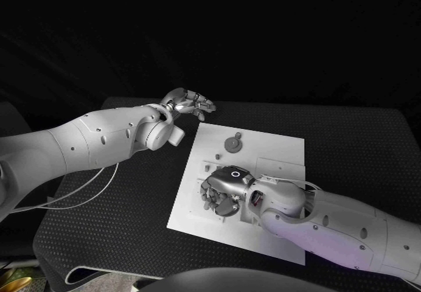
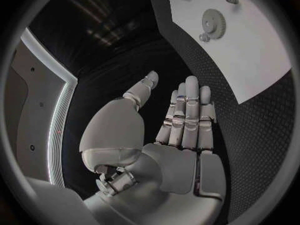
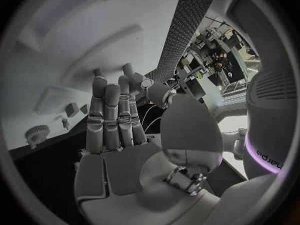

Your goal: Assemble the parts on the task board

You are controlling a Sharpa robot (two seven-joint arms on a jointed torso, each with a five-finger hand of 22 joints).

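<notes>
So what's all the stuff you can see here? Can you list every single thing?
Table: one, black, under everything.
Task board: one, white plate, middle of the table.
Gear: one, grey, round and toothed, lying on the far part of the task board; also seen from the left wrist.
Small parts: a few, grey, on the task board between the gear and the right hand; too small to count.
Cable: thin, pale, looping under the left arm.
Left hand: one, silver, holding nothing, fingers straight, off the far left corner of the task board.
Right hand: one, silver, palm down over the task board's near half; what lies beneath is hidden.
</notes>
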